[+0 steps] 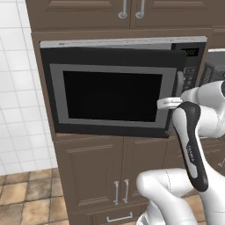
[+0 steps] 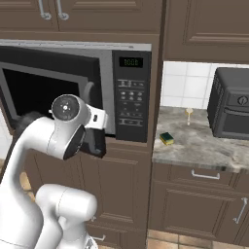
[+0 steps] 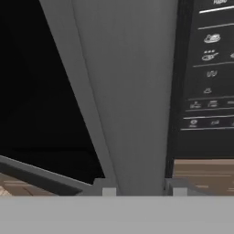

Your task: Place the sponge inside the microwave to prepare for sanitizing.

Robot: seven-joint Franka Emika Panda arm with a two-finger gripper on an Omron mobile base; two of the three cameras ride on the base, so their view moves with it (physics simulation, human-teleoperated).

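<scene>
Now the gripper [image 3: 140,189] is closed around the grey bar handle [image 3: 130,91] of the microwave [image 1: 114,88], whose door stands slightly ajar. Far to the right, the sponge [image 2: 167,138] lies on the counter [image 2: 204,146], near the microwave's keypad [image 2: 131,104].

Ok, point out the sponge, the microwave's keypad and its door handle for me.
sponge [image 2: 167,138], right base view, on its yellow side face.
keypad [image 2: 131,102], right base view, middle of the button panel.
door handle [image 3: 132,100], hand view, middle of the grey bar.
</scene>
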